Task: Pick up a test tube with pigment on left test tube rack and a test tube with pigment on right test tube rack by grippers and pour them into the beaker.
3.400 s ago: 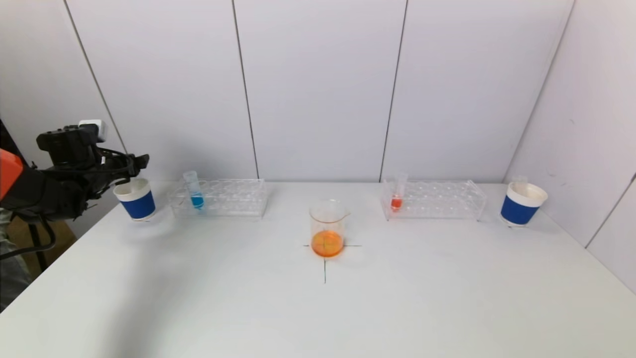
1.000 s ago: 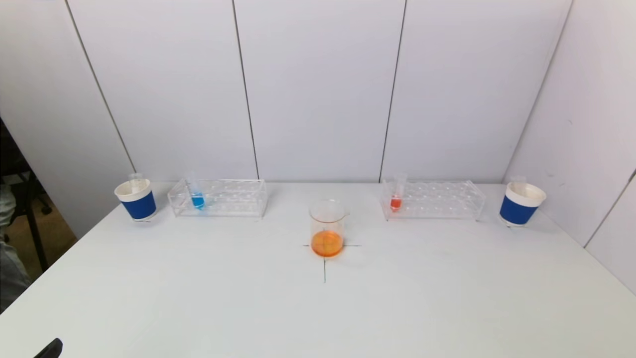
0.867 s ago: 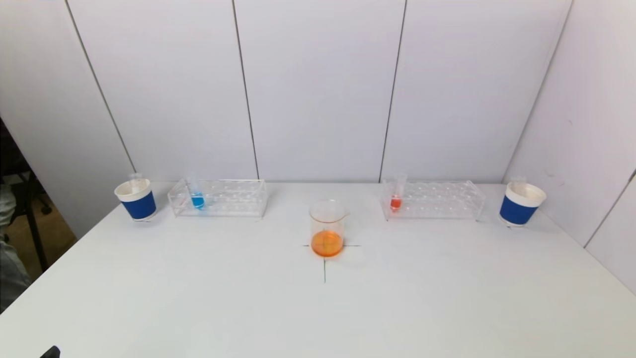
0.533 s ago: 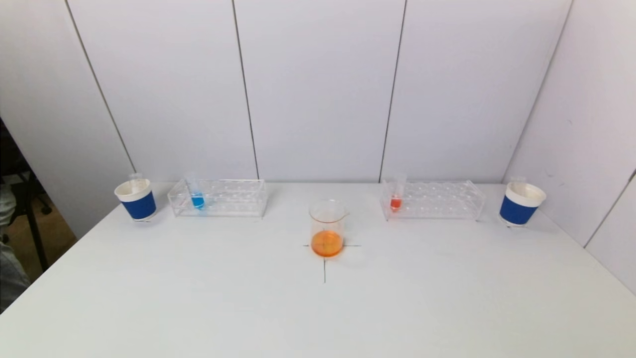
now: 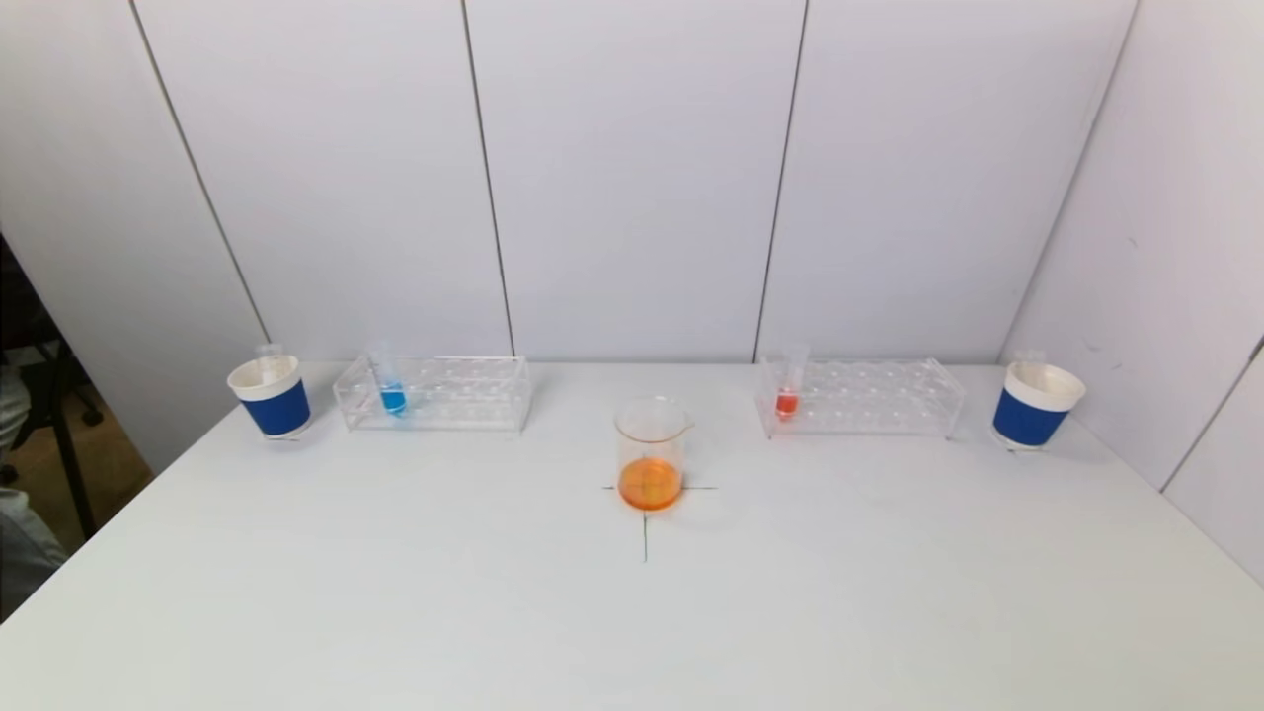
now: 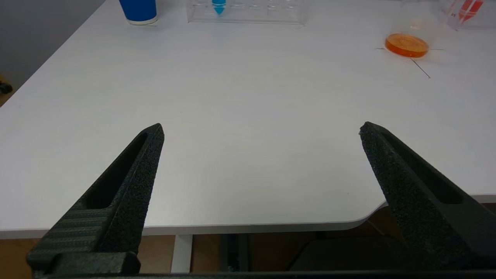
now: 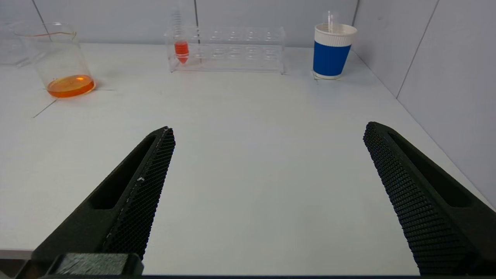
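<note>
A test tube with blue pigment stands in the clear left rack. A test tube with red pigment stands in the clear right rack. The glass beaker with orange liquid stands on a cross mark at the table's middle. Neither gripper shows in the head view. My left gripper is open and empty near the table's front left edge. My right gripper is open and empty over the front right of the table. The beaker also shows in the left wrist view and in the right wrist view.
A blue and white paper cup with a clear tube in it stands left of the left rack. Another such cup stands right of the right rack. White wall panels close the back and the right side of the white table.
The left arm, up beside the left cup 3.4 s ago, has drawn back and out of the head view. A clear tube now stands in the left cup.
</note>
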### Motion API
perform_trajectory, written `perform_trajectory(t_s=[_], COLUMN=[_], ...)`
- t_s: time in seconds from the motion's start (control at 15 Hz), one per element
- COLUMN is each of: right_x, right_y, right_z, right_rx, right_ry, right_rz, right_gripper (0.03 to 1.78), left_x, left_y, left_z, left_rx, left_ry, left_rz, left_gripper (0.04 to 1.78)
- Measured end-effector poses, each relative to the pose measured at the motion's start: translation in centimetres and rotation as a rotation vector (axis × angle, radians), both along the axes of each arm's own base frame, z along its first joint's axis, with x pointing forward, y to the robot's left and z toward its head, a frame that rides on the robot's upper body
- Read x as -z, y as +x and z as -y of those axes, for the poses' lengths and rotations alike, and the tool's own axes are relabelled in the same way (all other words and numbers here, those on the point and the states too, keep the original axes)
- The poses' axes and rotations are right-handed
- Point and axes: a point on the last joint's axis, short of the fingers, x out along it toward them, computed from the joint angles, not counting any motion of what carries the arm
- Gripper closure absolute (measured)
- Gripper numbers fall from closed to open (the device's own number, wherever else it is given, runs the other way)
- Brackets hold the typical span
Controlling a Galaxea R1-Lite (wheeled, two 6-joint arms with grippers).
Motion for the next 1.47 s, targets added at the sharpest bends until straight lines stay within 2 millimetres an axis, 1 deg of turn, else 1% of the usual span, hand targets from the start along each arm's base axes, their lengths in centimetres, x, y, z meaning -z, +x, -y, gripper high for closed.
perform_trajectory(t_s=[0.13,0.27,0.47,1.47], right_x=[0.0,0.0,0.0,0.0], right_y=[0.0,0.0,0.0,0.0], right_z=[0.0,0.0,0.0,0.0], right_rx=[0.0,0.001,0.0,0.001], right_ry=[0.0,0.0,0.0,0.001], right_rz=[0.0,0.0,0.0,0.0], right_gripper=[0.04,0.04,0.04,0.04], left_x=[0.17,0.56,0.55,0.68], left_y=[0.05,0.22,0.51,0.57], left_z=[-0.08,-0.19,-0.19,-0.17], left_rx=[-0.033,-0.077,-0.076,-0.072], left_ry=[0.011,0.059,0.068,0.06], left_rz=[-0.005,-0.01,0.038,0.036], left_gripper=[0.06,0.06,0.06,0.06])
